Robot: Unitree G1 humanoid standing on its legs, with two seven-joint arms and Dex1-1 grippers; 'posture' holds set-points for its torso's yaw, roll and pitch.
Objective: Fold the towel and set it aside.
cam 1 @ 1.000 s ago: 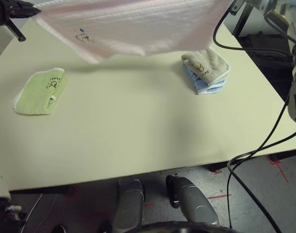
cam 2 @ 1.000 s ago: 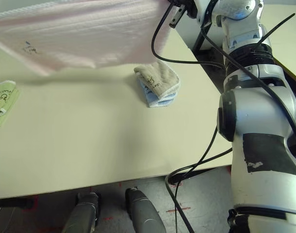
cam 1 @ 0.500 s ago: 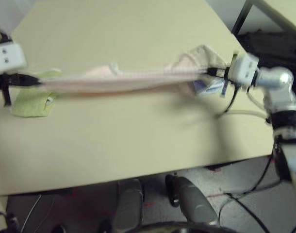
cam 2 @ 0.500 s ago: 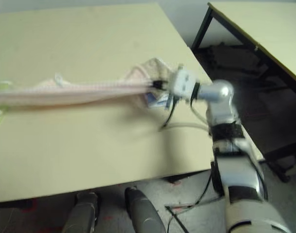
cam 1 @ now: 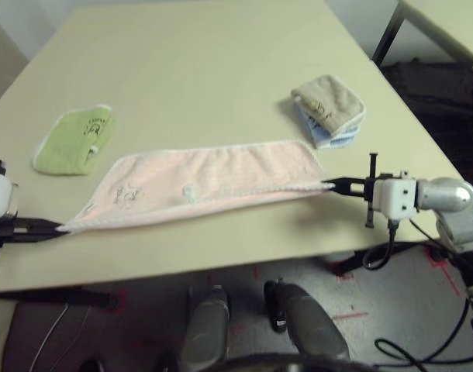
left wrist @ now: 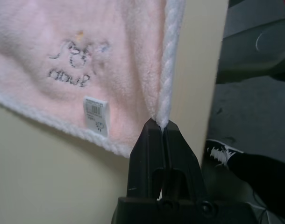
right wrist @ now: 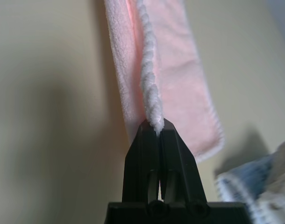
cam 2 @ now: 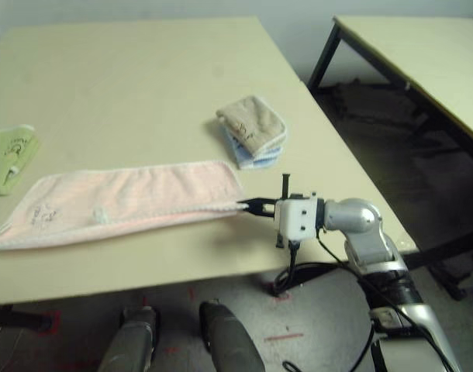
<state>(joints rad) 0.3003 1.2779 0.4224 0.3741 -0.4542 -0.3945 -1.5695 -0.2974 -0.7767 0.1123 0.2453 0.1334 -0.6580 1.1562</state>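
Currently both end effectors [left wrist: 163, 127] [right wrist: 156, 128] pinch pink terry towel [cam 1: 213, 182] corners between them; uneven lowering could bunch the near edge.

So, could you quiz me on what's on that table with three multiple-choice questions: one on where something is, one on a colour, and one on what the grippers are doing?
1. Where is the green cloth?
a) On top of the tan cloth
b) On the robot's left side of the table
c) On the floor

2. What colour is the cloth directly under the tan one?
a) Blue
b) Red
c) Black

3. How do the two grippers stand?
a) Both open, away from the pink towel
b) One shut on it, one open
c) Both shut on its edge

Right letters:
1: b, the green cloth lies on the table's left part.
2: a, the blue cloth peeks out from beneath the tan cloth.
3: c, the left gripper and right gripper each pinch the white edging of the pink towel.
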